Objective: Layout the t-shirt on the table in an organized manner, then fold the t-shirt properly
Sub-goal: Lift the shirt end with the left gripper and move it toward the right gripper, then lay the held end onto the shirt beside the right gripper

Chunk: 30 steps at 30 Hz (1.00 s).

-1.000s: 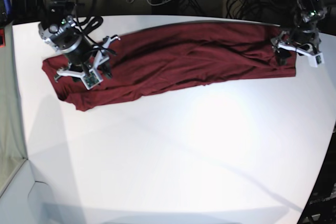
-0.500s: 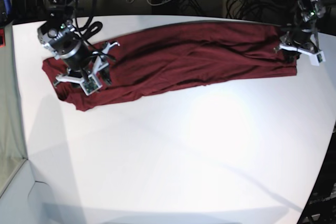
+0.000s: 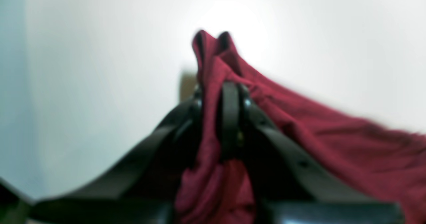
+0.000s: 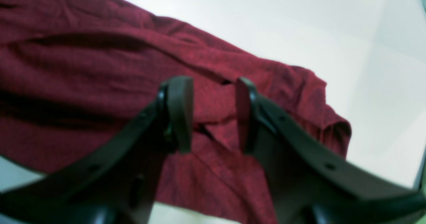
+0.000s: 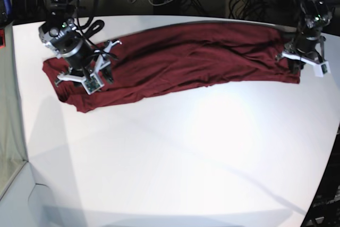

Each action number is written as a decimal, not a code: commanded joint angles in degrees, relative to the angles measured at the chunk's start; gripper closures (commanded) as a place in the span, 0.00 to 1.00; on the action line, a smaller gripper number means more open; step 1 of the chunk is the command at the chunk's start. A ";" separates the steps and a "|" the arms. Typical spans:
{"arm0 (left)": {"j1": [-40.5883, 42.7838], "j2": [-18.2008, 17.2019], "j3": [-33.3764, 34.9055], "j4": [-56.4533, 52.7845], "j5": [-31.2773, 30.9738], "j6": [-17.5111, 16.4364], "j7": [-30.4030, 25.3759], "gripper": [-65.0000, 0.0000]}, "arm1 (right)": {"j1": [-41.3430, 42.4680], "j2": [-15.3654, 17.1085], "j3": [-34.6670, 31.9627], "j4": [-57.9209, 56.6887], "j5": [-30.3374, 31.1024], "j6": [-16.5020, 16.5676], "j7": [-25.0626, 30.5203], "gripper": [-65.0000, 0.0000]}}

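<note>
**Clerk:** Item one, the garment. Location and condition?

**Robot:** The t-shirt, maroon, thin knit, no print. It lies stretched in a long wrinkled band across the far half of the table, one end by each of my arms. Not flat: lengthwise creases run through it and the edges are rolled under.

**Clerk:** Item two, your left gripper.

**Robot:** My left gripper is clamped tight on a bunched fold at the shirt's end; in the wrist view cloth is pinched between the fingers and pokes out above them in two small peaks. I judge the hold is there so that end can be pulled taut and the band spread.

**Clerk:** Item three, your right gripper.

**Robot:** My right gripper stands partly open, poised over the other end of the shirt. Red cloth shows in the gap, but nothing is gripped. Whether the tips touch the fabric, I cannot tell. I judge it is lined up over a seam or fold to take a matching hold.

**Clerk:** Containers and contents?

**Robot:** None listed. No bin, tray or basket on the table; the shirt rests directly on the white top.

**Clerk:** Task status?

**Robot:** Layout stage, by my estimate; no folding done.
</note>
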 commanded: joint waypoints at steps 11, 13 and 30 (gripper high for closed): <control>0.78 7.60 2.97 14.33 2.41 -0.14 5.54 1.00 | 0.35 0.04 0.17 0.91 0.60 -0.23 1.37 0.65; 1.40 9.01 7.36 14.77 6.45 -0.14 5.18 1.00 | 0.35 0.04 0.17 0.91 0.60 -0.23 1.37 0.65; 1.49 15.59 47.36 13.28 33.79 12.26 1.23 1.00 | 0.18 0.04 0.17 1.08 0.60 -0.23 1.37 0.65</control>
